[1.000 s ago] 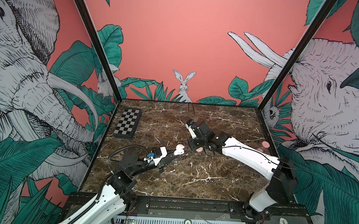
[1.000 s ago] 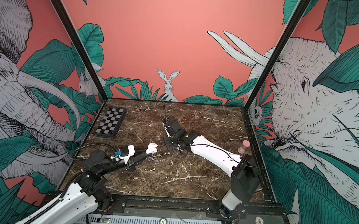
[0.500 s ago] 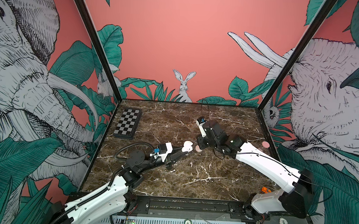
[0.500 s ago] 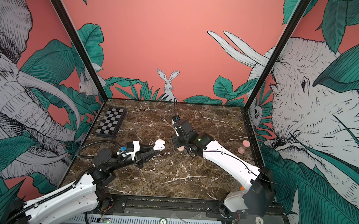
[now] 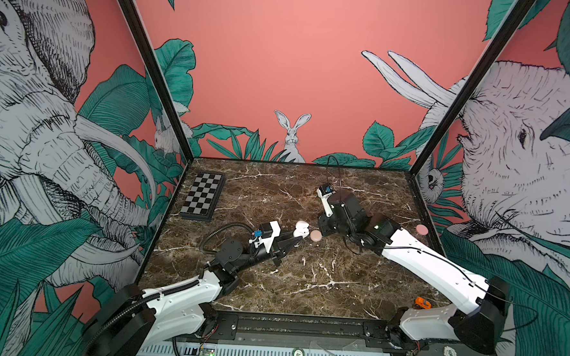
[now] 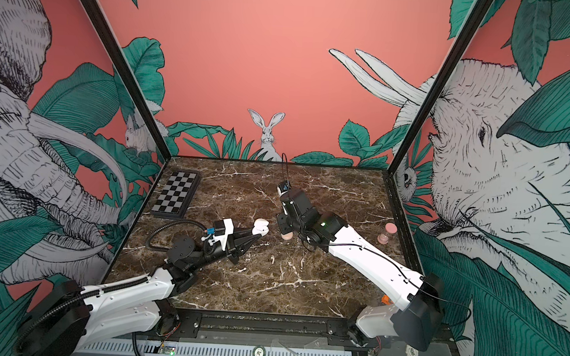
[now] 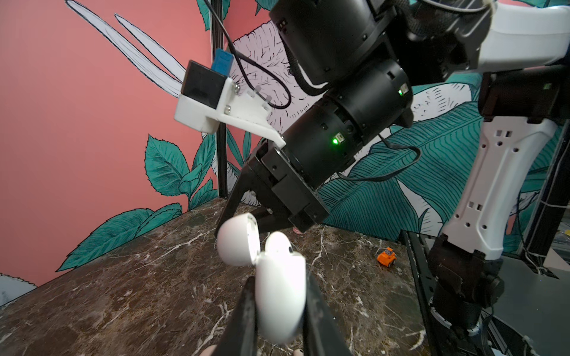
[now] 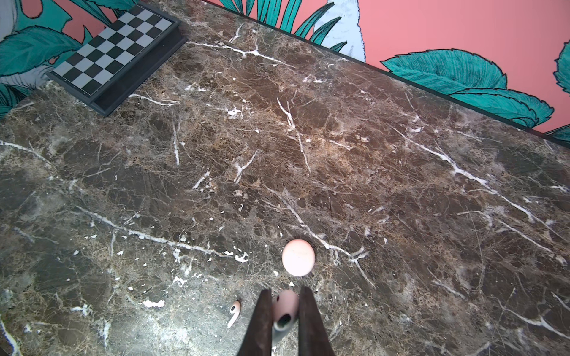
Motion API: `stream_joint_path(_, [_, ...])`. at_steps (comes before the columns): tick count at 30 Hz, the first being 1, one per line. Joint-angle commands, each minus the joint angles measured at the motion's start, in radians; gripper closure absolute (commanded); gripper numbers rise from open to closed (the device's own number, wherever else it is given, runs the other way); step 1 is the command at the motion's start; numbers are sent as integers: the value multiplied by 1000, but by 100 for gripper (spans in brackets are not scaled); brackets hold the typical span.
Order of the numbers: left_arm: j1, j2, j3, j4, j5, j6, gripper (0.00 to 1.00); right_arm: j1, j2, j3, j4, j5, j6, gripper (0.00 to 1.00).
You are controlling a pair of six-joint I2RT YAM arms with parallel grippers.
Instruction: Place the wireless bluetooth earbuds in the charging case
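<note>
The left gripper (image 6: 256,231) clamps the open white charging case (image 6: 261,225) above the table (image 6: 271,285). The right gripper (image 6: 285,231) hangs just beside a pink puck (image 6: 287,238).

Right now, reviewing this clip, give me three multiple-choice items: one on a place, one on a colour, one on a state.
1. Where on the brown marble table does the black-and-white checkered board lie? A front right; B back left; C centre.
2. What colour is the rounded plastic charging case between the left arm's fingers? A pink; B black; C white.
3. That case's lid is: A open; B shut; C missing.
Answers: B, it sits at the back left corner; C, the left wrist view shows it white; A, the lid stands swung up.
</note>
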Motion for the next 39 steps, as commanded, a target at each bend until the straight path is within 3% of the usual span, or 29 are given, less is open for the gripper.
stream_joint_path(1, [-6,21,-3,81,-28,-40,100,-5,-17,20,5,25,-15,93])
stream_joint_path(17, [-16,172,21,143,-101,-103,100,5,-32,57,-6,31,-17,94])
stream_joint_path(39, [-19,328,82,248,-171,-234,100,99,-20,96,23,83,1,95])
